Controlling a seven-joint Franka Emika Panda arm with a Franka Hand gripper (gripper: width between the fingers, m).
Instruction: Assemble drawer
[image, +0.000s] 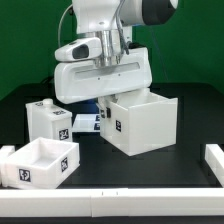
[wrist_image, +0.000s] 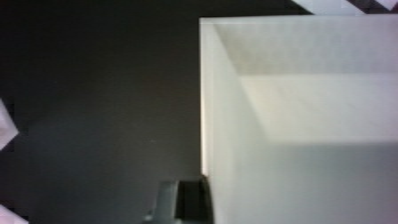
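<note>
The drawer's large white shell (image: 142, 122) stands on the black table, open side up, with a tag on its near wall. My gripper (image: 108, 98) comes down on the shell's wall at the exterior view's left. In the wrist view the shell (wrist_image: 302, 100) fills one side. One dark finger (wrist_image: 191, 200) lies flat against the outside of that wall, and the other finger is hidden. The gripper (wrist_image: 206, 205) looks shut on the wall. One knobbed tray (image: 48, 120) stands at the exterior view's left. The other tray (image: 40, 162) lies in front of it.
The marker board (image: 86, 122) lies between the upright tray and the shell, partly hidden. Low white rails edge the table along the front (image: 110, 196) and on the exterior view's right (image: 213, 158). A green wall stands behind.
</note>
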